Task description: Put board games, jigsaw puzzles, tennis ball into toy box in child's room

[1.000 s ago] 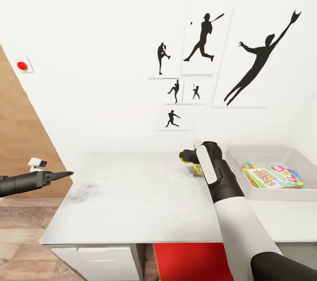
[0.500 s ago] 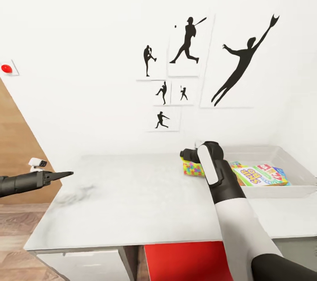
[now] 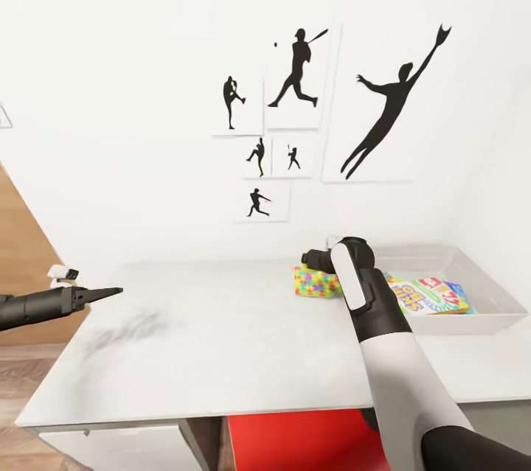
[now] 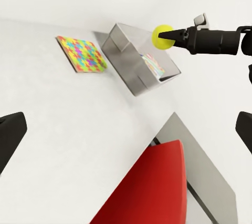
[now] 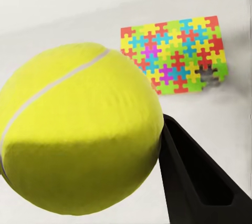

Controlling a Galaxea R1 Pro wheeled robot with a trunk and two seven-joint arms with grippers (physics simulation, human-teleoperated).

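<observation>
The whole robot has shifted right since before: right hand (image 4: 169,36) stays clamped on the tennis ball (image 4: 162,37) above the worktop (image 3: 221,338), left hand (image 3: 110,292) apart.

Six white posters with black athlete silhouettes (image 3: 295,113) hung clustered on the plain white wall (image 3: 133,88): largest, a leaping figure, at the cluster's right. A glossy red chair (image 4: 149,190) stood tucked under the desk edge. Wood-plank floor (image 3: 18,360) was visible at far left. A brown wooden panel (image 3: 15,235) adjoined the wall there.
</observation>
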